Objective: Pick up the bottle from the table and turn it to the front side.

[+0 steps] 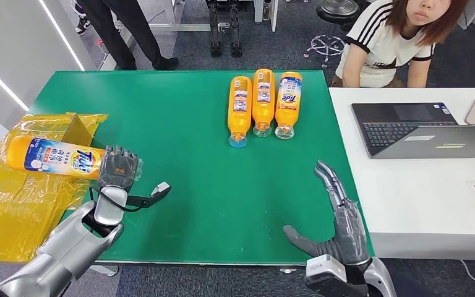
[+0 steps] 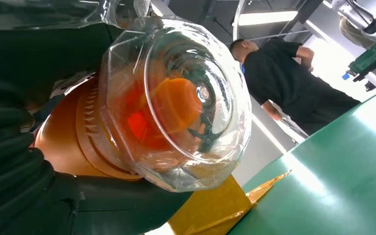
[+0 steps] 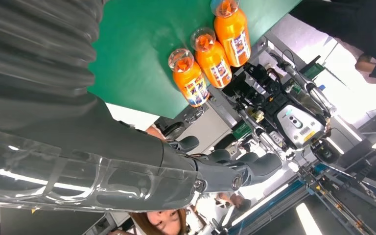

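The left hand (image 1: 118, 168) is gripping the bottle (image 1: 52, 156) at its cap end, holding it off the green table (image 1: 179, 161) at the near left, lying sideways above the yellow-taped box (image 1: 18, 198), with the Tide label facing up toward the head camera. In the left wrist view the clear cap (image 2: 176, 105) is filling the frame, with the orange neck inside it and dark fingers (image 2: 10, 161) wrapping the body just behind. Judging by the look, the bottle is rigid smooth plastic, probably full and fairly heavy, so a grip this close to the cap is leaving most of the weight hanging out to the left; it could slip or sag while turning. Mid-body on the label would likely be the safer hold. The right hand (image 1: 337, 216) is hovering at the near right edge of the table, fingers spread wide and straight, holding nothing and touching nothing. Three more bottles (image 1: 263, 102) are lying side by side at the far middle of the table, caps toward the robot. A person is sitting far right behind a laptop (image 1: 420, 130) on the white desk (image 1: 408, 204).
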Motion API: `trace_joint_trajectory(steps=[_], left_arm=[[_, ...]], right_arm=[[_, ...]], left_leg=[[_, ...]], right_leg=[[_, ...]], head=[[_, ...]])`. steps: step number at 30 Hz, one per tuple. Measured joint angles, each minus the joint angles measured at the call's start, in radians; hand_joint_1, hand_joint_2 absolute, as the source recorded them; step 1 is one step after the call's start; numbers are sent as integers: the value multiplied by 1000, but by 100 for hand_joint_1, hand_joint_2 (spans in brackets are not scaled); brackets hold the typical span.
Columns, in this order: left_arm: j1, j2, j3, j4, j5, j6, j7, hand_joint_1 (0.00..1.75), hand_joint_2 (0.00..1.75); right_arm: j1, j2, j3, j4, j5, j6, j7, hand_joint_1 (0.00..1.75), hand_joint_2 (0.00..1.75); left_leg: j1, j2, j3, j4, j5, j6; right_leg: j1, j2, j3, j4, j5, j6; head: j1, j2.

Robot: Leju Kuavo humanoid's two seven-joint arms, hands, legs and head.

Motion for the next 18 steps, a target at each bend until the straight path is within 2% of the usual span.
trace_joint_trajectory(steps=[3, 8, 14, 18], left_arm=[[0, -4, 9, 17, 0, 3, -18, 175, 175], [-19, -44, 77, 179, 2, 17, -102, 175, 175], [-56, -77, 159, 313, 68, -28, -227, 175, 175], [-81, -89, 219, 371, 96, -50, -251, 175, 175]], right_arm=[[0, 0, 0, 0, 2, -1, 0, 0, 175], [2, 7, 0, -9, 14, -6, 14, 0, 175], [-7, 8, -1, -21, -5, 22, 24, 0, 175], [-13, 8, -2, -22, -14, 51, 19, 0, 175]], left_leg=[[0, 0, 0, 0, 0, 0], [0, 0, 0, 0, 0, 0], [0, 0, 1, 0, 0, 0], [0, 0, 2, 0, 0, 0]], right_leg=[[0, 0, 0, 0, 0, 0], [0, 1, 0, 0, 0, 0], [0, 0, 1, 0, 0, 0], [0, 0, 2, 0, 0, 0]], head=[[0, 0], [0, 0], [0, 0], [0, 0]])
